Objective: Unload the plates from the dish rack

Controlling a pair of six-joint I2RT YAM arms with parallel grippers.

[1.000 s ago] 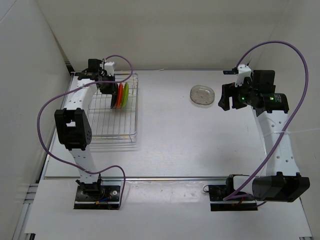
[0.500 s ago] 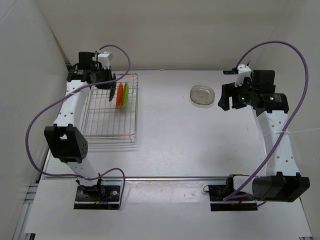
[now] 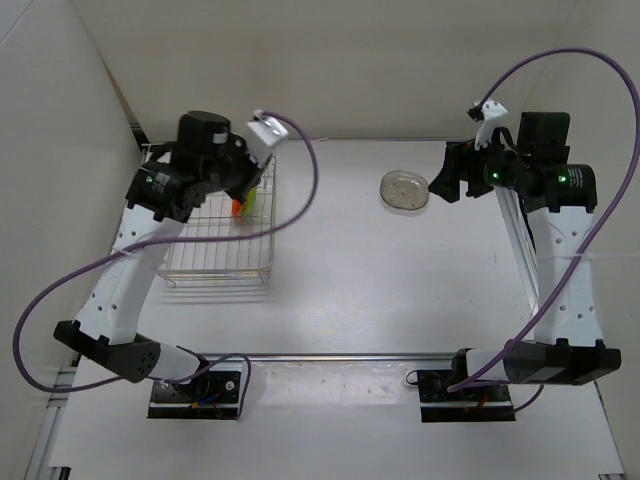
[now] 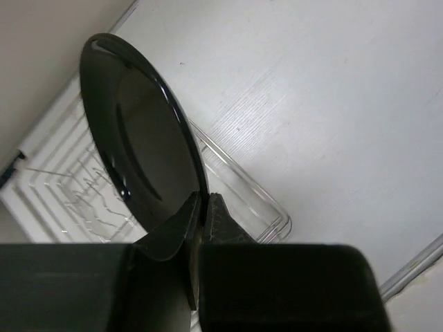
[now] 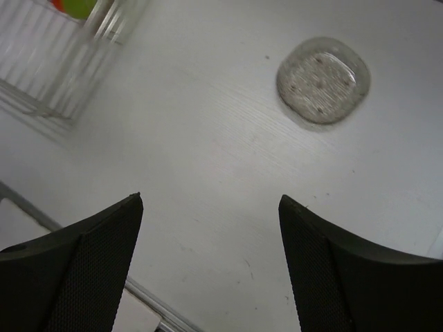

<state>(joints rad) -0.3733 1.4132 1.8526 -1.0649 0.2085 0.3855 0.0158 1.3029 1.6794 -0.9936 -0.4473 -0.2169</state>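
Note:
My left gripper (image 4: 203,207) is shut on the lower rim of the black plate (image 4: 138,131) and holds it on edge above the dish rack (image 4: 59,190). In the top view the left gripper (image 3: 232,185) hangs over the far right corner of the wire dish rack (image 3: 215,245), and the black plate blends into it there. A red-orange plate (image 3: 239,206) and a lime green plate (image 3: 252,197) stand upright in the rack. The clear plate (image 3: 404,190) lies flat on the table, and also shows in the right wrist view (image 5: 323,79). My right gripper (image 3: 445,185) is open and empty beside it.
White walls close in on the left and back. The rack corner (image 5: 52,66) and the green plate (image 5: 82,7) show at the top left of the right wrist view. A metal rail (image 3: 330,355) runs along the table's near edge. Purple cables loop over both arms.
My left arm has risen and swung right, lifting the black plate out of the rack. My right arm has shifted slightly toward the back and stays open.

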